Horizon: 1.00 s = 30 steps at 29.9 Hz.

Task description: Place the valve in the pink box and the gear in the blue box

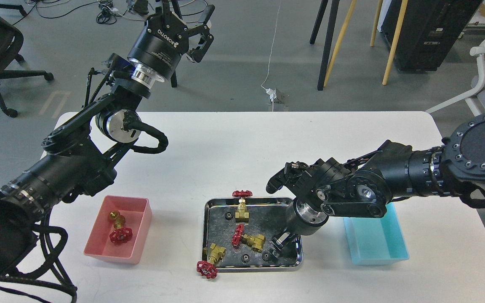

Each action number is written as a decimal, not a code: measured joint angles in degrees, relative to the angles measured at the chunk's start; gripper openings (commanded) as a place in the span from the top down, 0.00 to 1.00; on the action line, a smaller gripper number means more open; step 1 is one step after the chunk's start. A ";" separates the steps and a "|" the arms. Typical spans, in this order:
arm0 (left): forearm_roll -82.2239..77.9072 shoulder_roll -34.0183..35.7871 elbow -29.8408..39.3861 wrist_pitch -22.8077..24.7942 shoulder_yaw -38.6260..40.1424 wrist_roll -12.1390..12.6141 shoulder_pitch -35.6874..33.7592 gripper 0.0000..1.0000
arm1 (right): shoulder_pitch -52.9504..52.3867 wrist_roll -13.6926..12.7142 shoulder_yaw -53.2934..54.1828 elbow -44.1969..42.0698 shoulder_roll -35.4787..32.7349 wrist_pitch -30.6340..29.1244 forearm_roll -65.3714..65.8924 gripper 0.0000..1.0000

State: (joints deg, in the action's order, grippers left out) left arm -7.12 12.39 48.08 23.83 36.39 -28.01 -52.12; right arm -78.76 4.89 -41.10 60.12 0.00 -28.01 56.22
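The steel tray point(209, 208) holds three brass valves with red handwheels: one upright at the back point(242, 205), one lying in the middle point(247, 239), and one at the front left corner point(211, 258) with its wheel over the rim. Small black gears lie at the back left point(228, 216) and along the front point(245, 257). A fourth valve point(118, 229) lies in the pink box point(138, 235). The blue box point(377, 248) looks empty. My right gripper point(278, 246) points down into the tray's front right corner, next to a gear point(266, 255); its fingers are dark and indistinct. My left gripper point(185, 19) is open and empty, raised high beyond the table's far left.
The tray sits at the table's front centre, with the pink box to its left and the blue box to its right, partly under my right forearm point(398, 181). Beyond the white table point(234, 143) are floor cables, stand legs and office chairs.
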 measured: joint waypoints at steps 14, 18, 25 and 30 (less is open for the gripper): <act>0.00 -0.08 -0.08 0.00 0.00 0.00 0.25 0.09 | 0.57 -0.06 0.28 -0.45 0.00 0.48 -0.23 0.67; 0.00 -0.08 -0.08 0.00 0.00 0.00 0.26 0.08 | 0.23 -0.08 0.44 -0.45 0.00 0.50 -0.51 0.65; 0.00 -0.09 -0.09 0.00 -0.08 0.00 0.28 0.08 | -0.06 -0.06 0.50 -0.36 0.00 0.44 -3.51 0.64; 0.00 -0.09 -0.07 -0.01 -0.09 0.00 0.54 0.08 | -0.06 0.01 0.50 -0.36 0.00 0.41 -3.64 0.63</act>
State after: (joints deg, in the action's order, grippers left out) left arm -7.12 12.30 48.01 23.82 36.30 -28.01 -51.58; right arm -78.81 4.89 -40.60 59.76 0.00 -27.60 52.58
